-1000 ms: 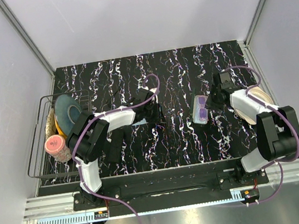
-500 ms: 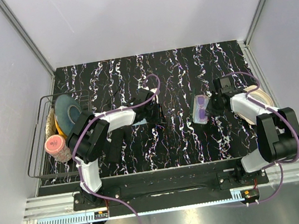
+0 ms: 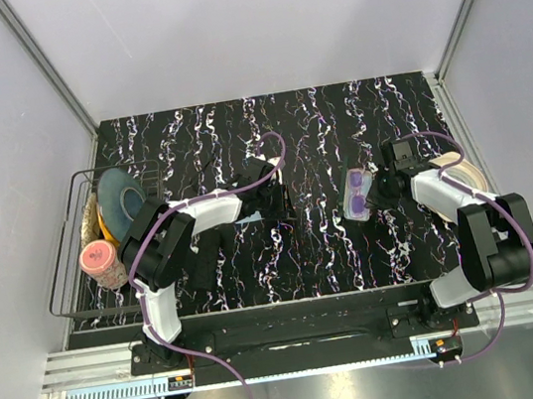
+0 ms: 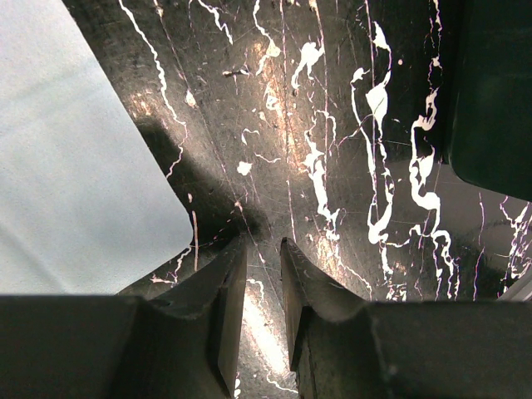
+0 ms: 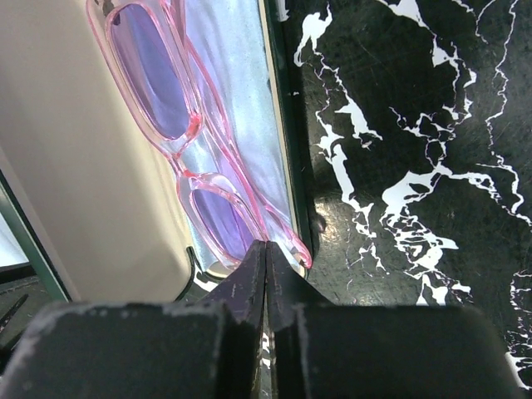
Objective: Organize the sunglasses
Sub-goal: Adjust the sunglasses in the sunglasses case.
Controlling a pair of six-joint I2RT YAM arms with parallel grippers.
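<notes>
Pink-framed sunglasses (image 3: pixel 358 192) with purple lenses (image 5: pixel 158 75) lie in an open case with a silvery lining (image 5: pixel 237 91), right of the table's middle. My right gripper (image 3: pixel 383 190) is at their right side. In the right wrist view its jaws (image 5: pixel 266 245) are pressed together at the tip, right on the thin pink temple arm (image 5: pixel 287 237). My left gripper (image 3: pixel 274 198) hangs low over the marbled table near the middle. Its fingers (image 4: pixel 262 245) stand a narrow gap apart with only tabletop between them.
A pale blue sheet (image 4: pixel 75 150) lies just left of the left fingers, and a dark object (image 4: pixel 490 91) sits at their upper right. A wire basket (image 3: pixel 71 251) at the left holds plates and a pink-lidded jar (image 3: pixel 100 256). A cream disc (image 3: pixel 468 175) lies by the right arm.
My right gripper has closed at the sunglasses' temple arm and shifted slightly; the sunglasses shifted a little inside the case. The left arm has not moved.
</notes>
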